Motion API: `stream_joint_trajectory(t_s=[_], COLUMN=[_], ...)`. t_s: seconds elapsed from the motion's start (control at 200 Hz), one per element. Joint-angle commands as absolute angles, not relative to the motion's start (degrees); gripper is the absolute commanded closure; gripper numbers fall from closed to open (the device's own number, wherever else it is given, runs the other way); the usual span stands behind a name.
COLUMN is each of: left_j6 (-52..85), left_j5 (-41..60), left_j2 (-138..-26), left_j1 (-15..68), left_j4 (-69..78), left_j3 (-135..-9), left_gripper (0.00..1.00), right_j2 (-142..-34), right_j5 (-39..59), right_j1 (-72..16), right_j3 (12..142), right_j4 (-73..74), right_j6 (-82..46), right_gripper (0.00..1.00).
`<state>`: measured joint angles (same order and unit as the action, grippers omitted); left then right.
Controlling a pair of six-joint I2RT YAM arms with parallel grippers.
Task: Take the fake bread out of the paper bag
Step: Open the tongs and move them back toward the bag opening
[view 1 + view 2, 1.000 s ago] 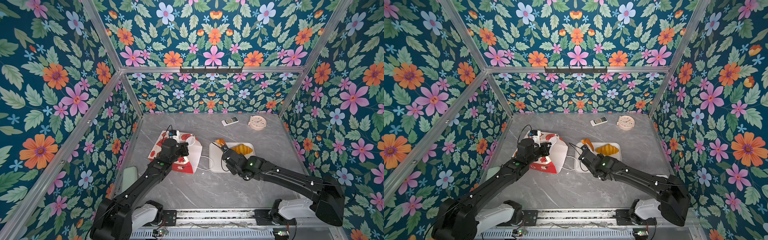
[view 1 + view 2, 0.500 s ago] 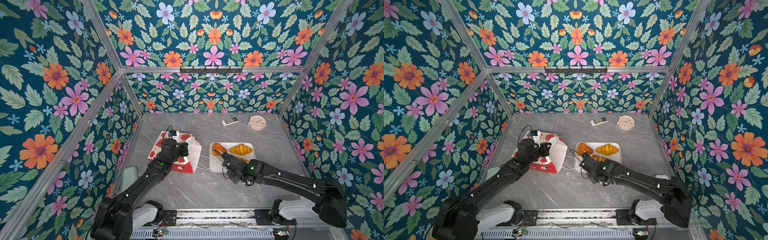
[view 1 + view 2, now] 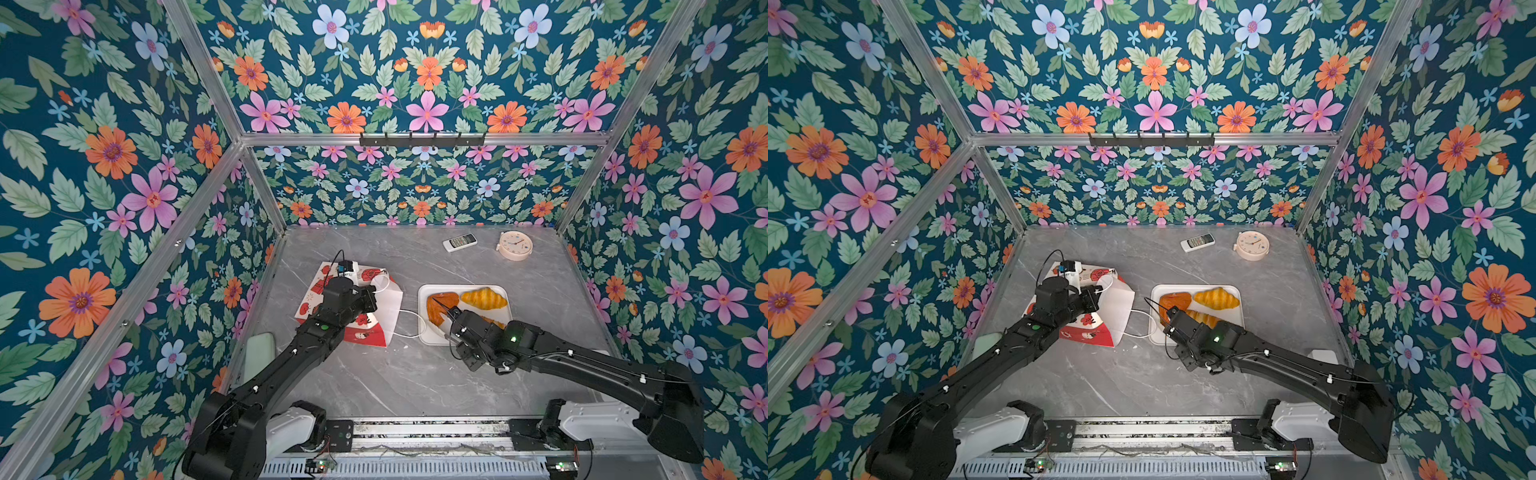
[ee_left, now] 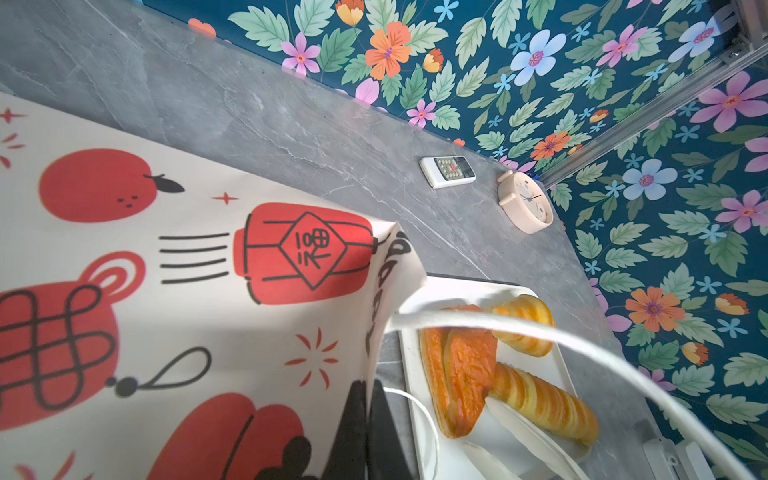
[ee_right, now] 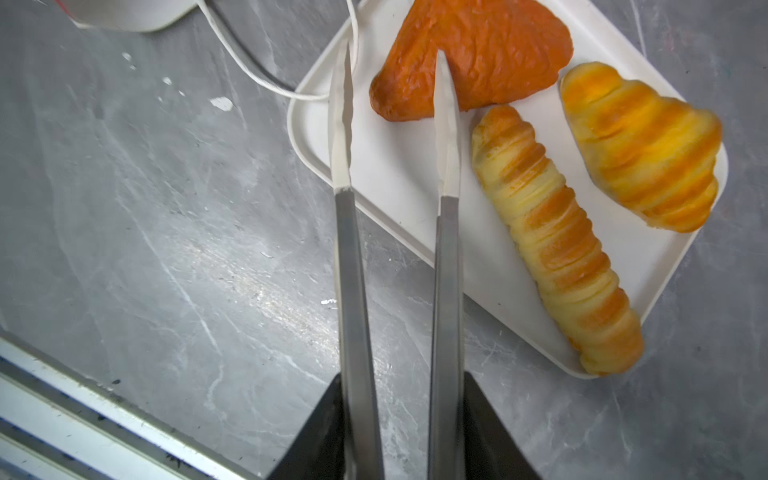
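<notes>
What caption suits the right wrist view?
Right gripper holding part-open tongs over a white rectangular tray bearing three glossy golden-brown toy pastries.

Grey table [image 3: 395, 374]: bag [image 3: 390, 311], tray [image 3: 430, 334], remote [image 3: 459, 242], clock [image 3: 515, 246]

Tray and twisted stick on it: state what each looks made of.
The tray looks like matte white plastic: smooth, uniform, with a moulded rounded rim. The stick is probably painted foam or soft plastic: a soft sheen over even golden-brown ridges.

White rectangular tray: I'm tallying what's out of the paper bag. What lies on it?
Three fake breads: a flat orange-brown pastry, a yellow croissant and a long ridged golden stick. One arm of the tongs in the right claw covers part of the pastry; nothing beneath the breads shows.
</notes>
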<state>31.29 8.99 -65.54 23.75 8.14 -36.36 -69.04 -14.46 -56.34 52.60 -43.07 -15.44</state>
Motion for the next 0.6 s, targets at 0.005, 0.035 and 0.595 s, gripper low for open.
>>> stream_joint_trajectory(t_s=[0.005, 0.035, 0.595], left_j6=[31.46, 31.43, 22.95], left_j5=[9.01, 9.13, 12.66], left_j2=[-65.74, -65.74, -65.39], left_j1=[23.62, 23.56, 23.59], left_j4=[9.67, 9.67, 2.87], left_j3=[-36.43, -36.47, -41.36], left_gripper=[1.00, 1.00, 1.00], right_j2=[-65.61, -64.60, -66.86], right_j5=[-14.41, -14.41, 7.42], right_j1=[-56.08, -55.72, -55.88], right_j3=[52.13, 51.90, 51.66], right_j4=[-39.88, -39.88, -18.39], right_j6=[-17.42, -17.85, -24.46], right_gripper=[0.59, 0.59, 0.60])
